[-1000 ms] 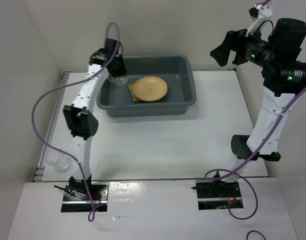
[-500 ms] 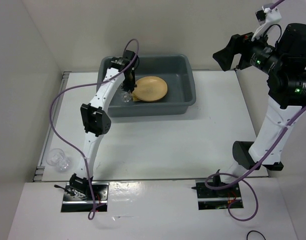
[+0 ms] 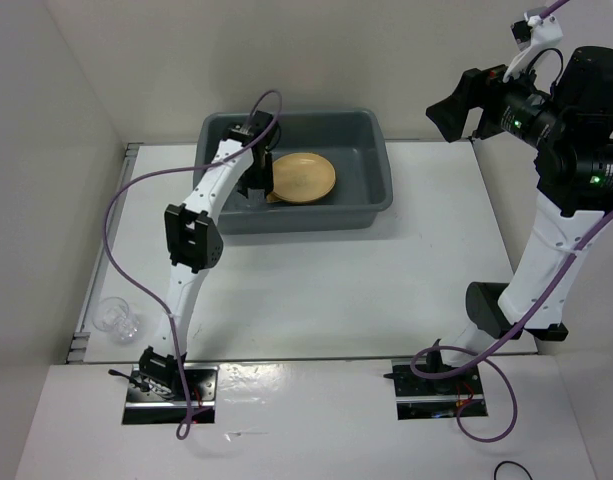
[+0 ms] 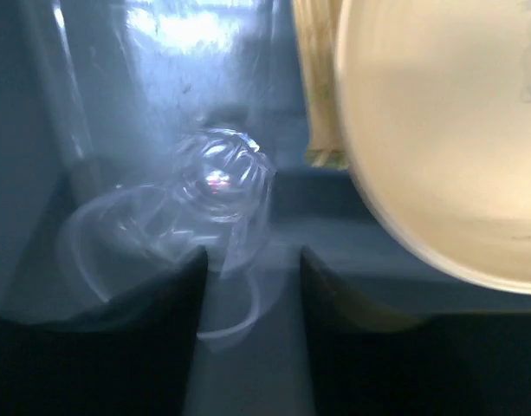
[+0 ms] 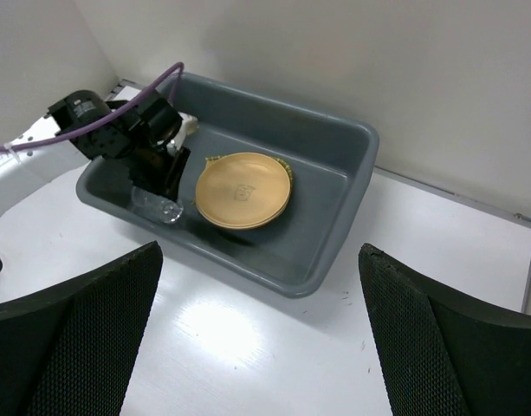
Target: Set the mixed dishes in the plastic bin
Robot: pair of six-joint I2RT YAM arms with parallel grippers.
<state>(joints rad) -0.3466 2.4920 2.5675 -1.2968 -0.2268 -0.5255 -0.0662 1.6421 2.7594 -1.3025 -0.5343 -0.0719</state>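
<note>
From above, the left gripper (image 3: 254, 175) dips into the left end of the plastic bin (image 3: 306, 215), close beside the pale-orange plate (image 3: 304, 177). Another clear cup (image 3: 117, 318) sits on the table (image 3: 316, 280) at lower left. The right gripper (image 3: 454, 105) hangs high at upper right, likely to stay clear.

In the left wrist view, the fingers (image 4: 126, 347) are parted and pinch nothing. A clear cup (image 4: 217, 182) lies on the bin floor just ahead. The woven tray (image 4: 315, 78) shows beyond the plate's rim.

In the right wrist view, the fingers are spread wide and empty, facing the bin.
</note>
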